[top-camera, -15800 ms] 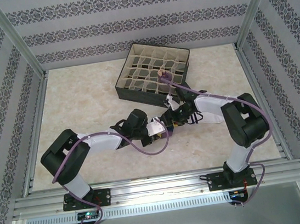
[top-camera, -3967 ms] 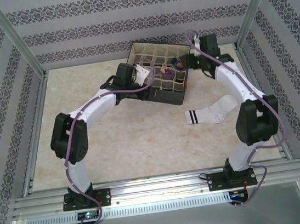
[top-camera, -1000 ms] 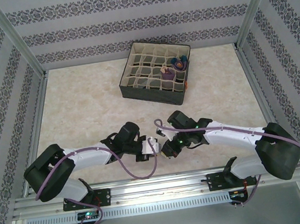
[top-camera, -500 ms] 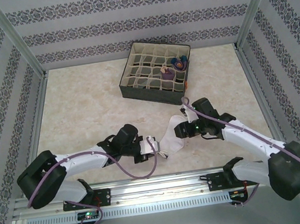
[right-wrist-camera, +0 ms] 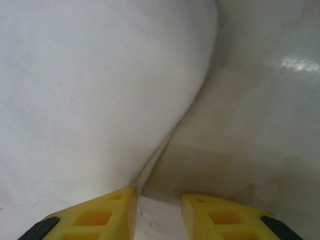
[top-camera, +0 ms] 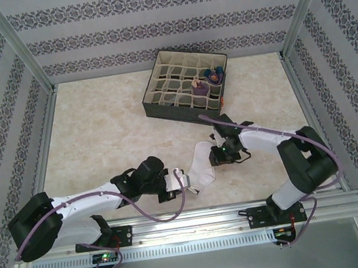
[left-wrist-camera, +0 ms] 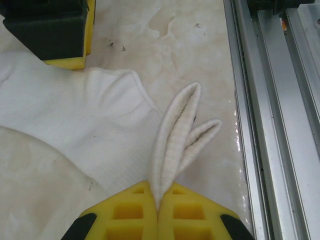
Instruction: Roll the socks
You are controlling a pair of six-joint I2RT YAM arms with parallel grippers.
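A white sock (top-camera: 201, 164) lies on the marble table near the front edge, between my two grippers. My left gripper (top-camera: 179, 177) is shut on a pinched fold at the sock's near end; in the left wrist view its yellow fingers (left-wrist-camera: 132, 212) clamp the ribbed fold (left-wrist-camera: 172, 145). At the sock's far end, my right gripper (top-camera: 217, 155) is low over the table. Its jaws (right-wrist-camera: 159, 192) are open, and the sock's edge (right-wrist-camera: 100, 100) lies beside the left finger. One purple and one blue sock sit rolled in the divided box.
The dark box with beige grid dividers (top-camera: 163, 90) stands at the back centre. The aluminium rail (top-camera: 190, 221) runs along the table's front edge, close to the left gripper. Patterned walls close in the left, right and back sides.
The right gripper drew the white sock away from the left gripper, up and to the right, then settled lower with its jaws apart. The left gripper stayed shut on the sock.
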